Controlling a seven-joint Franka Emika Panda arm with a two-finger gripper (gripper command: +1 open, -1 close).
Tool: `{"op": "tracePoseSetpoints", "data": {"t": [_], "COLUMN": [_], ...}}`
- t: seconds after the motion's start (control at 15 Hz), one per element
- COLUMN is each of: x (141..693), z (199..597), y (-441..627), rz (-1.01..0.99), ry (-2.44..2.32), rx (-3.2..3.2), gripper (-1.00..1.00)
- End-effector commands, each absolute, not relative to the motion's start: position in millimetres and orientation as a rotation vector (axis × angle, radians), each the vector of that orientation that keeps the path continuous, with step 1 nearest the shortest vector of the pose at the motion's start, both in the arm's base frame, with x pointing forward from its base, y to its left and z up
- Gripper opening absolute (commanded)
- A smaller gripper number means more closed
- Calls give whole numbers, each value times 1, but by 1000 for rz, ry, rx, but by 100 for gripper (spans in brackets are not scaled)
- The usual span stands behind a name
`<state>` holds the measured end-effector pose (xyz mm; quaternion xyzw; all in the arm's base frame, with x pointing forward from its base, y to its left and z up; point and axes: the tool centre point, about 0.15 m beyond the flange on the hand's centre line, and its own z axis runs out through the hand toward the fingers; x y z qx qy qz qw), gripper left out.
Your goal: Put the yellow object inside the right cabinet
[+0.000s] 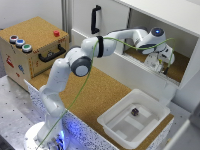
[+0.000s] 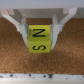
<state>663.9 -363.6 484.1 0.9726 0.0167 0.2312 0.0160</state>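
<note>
The yellow object [image 2: 39,40] is a small yellow cube with black letters on its faces. In the wrist view it sits between my gripper's [image 2: 41,36] two fingers, which press against its sides, just above a cork-brown floor. In the exterior view my gripper [image 1: 162,62] reaches down inside the right cabinet [image 1: 182,70], the wide white compartment with the cork floor, near its middle. Only a bit of the cube shows there at the fingers. I cannot tell whether the cube touches the floor.
A white door with a black vertical handle [image 1: 95,20] stands to the exterior view's left of the cabinet. A cork-topped box with coloured buttons [image 1: 32,47] is at the far left. A white bin [image 1: 120,122] on the cork counter holds a small dark item [image 1: 134,112].
</note>
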Motion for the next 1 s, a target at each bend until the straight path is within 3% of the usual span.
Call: {"op": "tracePoseSetpoints", "data": {"t": [0.0,0.07,0.33,0.47,0.67,0.93], "x": [705,706,694,676,623,555], "z": [473,469,465,482,529,538], "y": [-378,-376,-359,-347,-317,-280], "rz": [449,448,527,602,733,736], "ry": [122,105,122,123,96,81], "rx": [3139,3136,3103,3071,2981,2988], "gripper": [-100,100,100,100,100,100]}}
